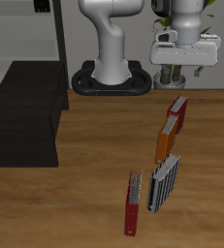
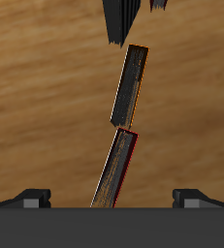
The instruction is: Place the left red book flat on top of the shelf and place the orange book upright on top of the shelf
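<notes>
Fingers (image 1: 170,74) of your gripper (image 1: 180,76) hung spread apart with nothing between them, well above the table (image 1: 84,174) and over the far end of the row of books. The wrist view showed both fingertips (image 2: 31,197) wide apart at the frame's edge, with bare wood between them and the books below.

Left red book (image 1: 180,115): stood upright on its edge on the table, almost directly under your gripper, its pale page block facing up. In the wrist view it appeared as the narrow strip with a red rim (image 2: 116,170).

Orange book (image 1: 168,139): also upright on its edge, just nearer the table's front edge than the left red book, and touching or nearly touching it end to end. In the wrist view its orange-edged strip (image 2: 131,85) met the red one at a slight angle.

Shelf (image 1: 26,111): the low black unit sat well apart from the books, across the table, its flat top bare.

Grey striped book (image 1: 164,181) and slimmer red book (image 1: 133,203): you had these nearest the front edge, side by side but apart, both on edge.

Robot base (image 1: 112,77): stood at the far side, between the shelf and your gripper. Pale open-frame shelving (image 1: 36,29) rose behind the shelf.
</notes>
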Motion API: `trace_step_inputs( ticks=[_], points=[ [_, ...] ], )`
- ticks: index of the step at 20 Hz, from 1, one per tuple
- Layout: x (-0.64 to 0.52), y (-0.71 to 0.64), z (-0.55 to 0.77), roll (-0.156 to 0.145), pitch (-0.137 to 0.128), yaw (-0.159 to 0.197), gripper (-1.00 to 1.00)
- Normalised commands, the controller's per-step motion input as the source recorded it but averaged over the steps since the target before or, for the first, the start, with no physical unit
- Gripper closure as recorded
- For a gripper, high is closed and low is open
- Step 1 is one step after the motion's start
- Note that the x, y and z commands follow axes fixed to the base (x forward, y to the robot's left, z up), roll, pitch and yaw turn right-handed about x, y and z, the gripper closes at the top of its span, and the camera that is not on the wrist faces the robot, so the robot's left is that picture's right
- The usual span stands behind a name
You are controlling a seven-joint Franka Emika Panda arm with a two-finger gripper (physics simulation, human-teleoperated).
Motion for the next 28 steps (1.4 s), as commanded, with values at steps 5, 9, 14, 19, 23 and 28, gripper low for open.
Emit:
trace_step_inputs(
  ticks=[5,9,14,19,23,28],
  points=[
    [0.0,0.24,-0.16,0.01,0.01,-0.064,-1.0],
    [0.03,0.14,-0.2,0.02,0.005,-0.043,-1.0],
    [0.01,0.01,-0.28,-0.005,-0.049,-0.047,-1.0],
    [0.08,-0.08,-0.21,-0.041,0.007,-0.027,-1.0],
    [0.09,-0.18,-0.22,-0.029,0.044,-0.046,-1.0],
    [0.03,-0.06,-0.15,-0.001,0.017,0.012,-1.0]
  ],
)
